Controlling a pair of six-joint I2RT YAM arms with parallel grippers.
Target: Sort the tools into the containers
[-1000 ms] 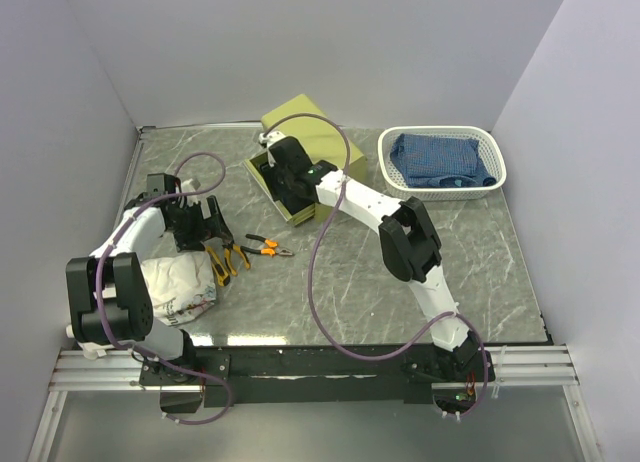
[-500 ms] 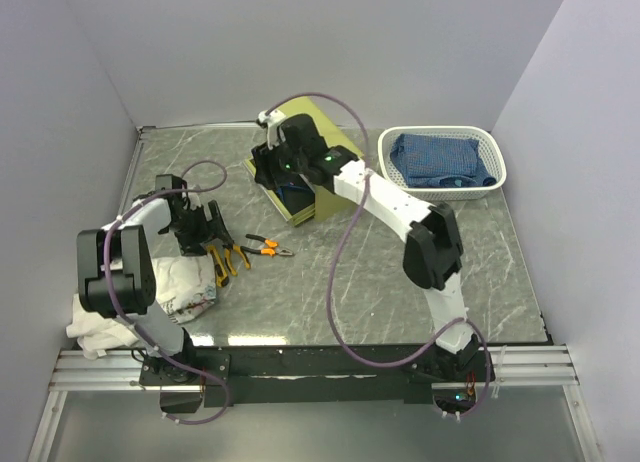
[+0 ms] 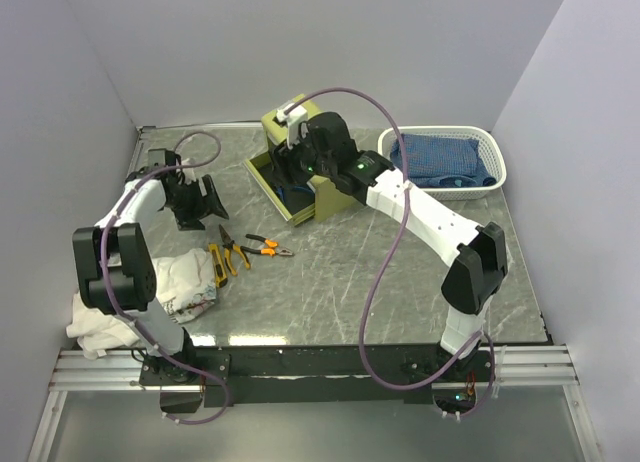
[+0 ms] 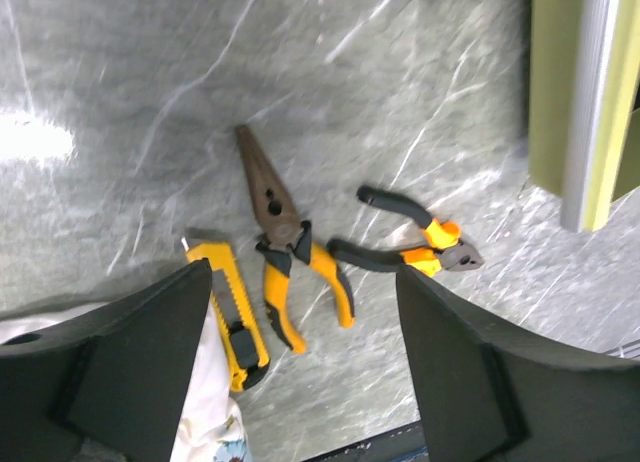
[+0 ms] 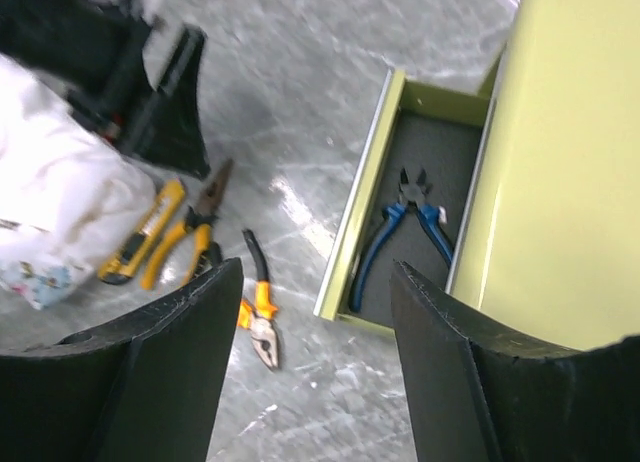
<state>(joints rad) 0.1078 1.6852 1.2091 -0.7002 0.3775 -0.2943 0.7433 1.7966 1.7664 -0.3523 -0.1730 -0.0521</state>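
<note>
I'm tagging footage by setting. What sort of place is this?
Probably a robot test cell: plain walls box in a marbled table, left arm and right arm bolted at its near edge, pliers laid out near a drawer cabinet.

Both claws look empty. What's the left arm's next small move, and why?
Probably lower the left claw onto the yellow-handled pliers: it is open and empty, the pliers lie on the table framed between its fingers, and the drawer stands open with room beside the blue pliers.
</note>
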